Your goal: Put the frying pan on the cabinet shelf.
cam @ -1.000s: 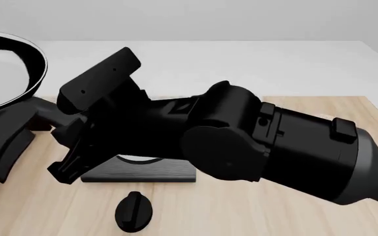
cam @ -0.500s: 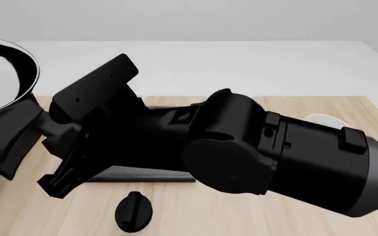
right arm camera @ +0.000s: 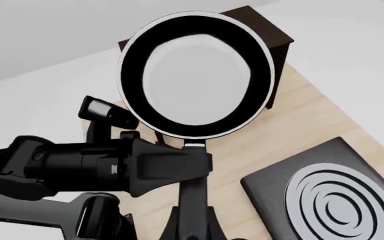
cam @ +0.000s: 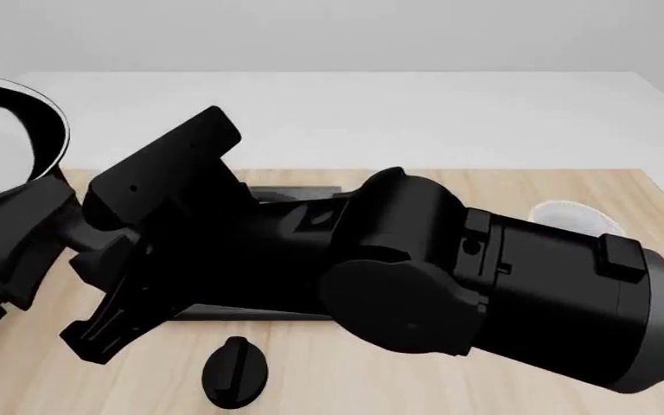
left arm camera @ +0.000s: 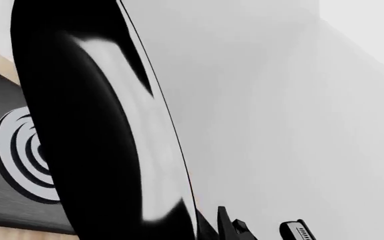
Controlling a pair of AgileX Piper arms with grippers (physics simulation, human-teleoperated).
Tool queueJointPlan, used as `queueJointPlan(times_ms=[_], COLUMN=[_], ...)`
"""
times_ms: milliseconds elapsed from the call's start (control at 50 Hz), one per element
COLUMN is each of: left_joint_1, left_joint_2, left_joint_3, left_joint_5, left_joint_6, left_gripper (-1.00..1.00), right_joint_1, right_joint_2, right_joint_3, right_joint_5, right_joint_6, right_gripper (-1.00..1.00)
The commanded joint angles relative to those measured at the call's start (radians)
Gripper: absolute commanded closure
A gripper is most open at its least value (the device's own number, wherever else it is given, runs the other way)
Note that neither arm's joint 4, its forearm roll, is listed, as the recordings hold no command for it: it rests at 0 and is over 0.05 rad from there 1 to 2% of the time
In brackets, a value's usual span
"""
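The right arm point(cam: 482, 277) fills most of the front view, a thick black limb entering from the lower right and reaching toward the left; its wrist block and flat black camera bracket sit near the middle-left, and its gripper is hidden behind that bulk there; in the right wrist view two dark fingers point(right arm camera: 193, 220) converge upward; the left arm point(cam: 15, 242) comes in at the far left edge, and its gripper point(right arm camera: 178, 167) appears clamped around a thin handle.

Even, bright, diffuse sim light; no hard shadows. Soft white sheen streak on frying pan point(left arm camera: 112, 150) underside, close and slightly blurred. Right arm point(cam: 424, 277) near-black, detail lost.
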Motion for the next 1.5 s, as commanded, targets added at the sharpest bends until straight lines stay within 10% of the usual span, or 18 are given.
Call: queueJointPlan(times_ms=[20, 160, 180, 640, 1100, 1500], left_joint_1=[0.003, 0.005, 0.006, 0.051, 0.154, 0.253], left_joint_2=[0.005, 0.002, 0.002, -0.027, -0.045, 0.003], left_joint_3=[0.007, 0.011, 0.01, -0.02, -0.054, -0.06], left_joint_5=[0.002, 0.001, 0.002, 0.039, 0.062, 0.039], left_joint_6=[0.004, 0.004, 0.003, 0.019, 0.026, 0.039], left_gripper=[1.0, 1.0, 1.0, 1.0, 1.0, 1.0], right_joint_1=[0.013, 0.02, 0.018, -0.223, -0.622, -0.793], right_joint_2=[-0.029, -0.05, -0.047, -0.473, -0.961, -1.225], right_joint_3=[-0.022, -0.018, -0.023, 0.17, 0.491, 0.588], right_joint_5=[-0.016, -0.033, -0.022, -0.093, 0.093, 0.271], right_joint_6=[0.002, -0.013, -0.016, 0.031, 0.118, 0.151], right_gripper=[1.0, 1.0, -1.0, -1.0, -1.0, -1.0])
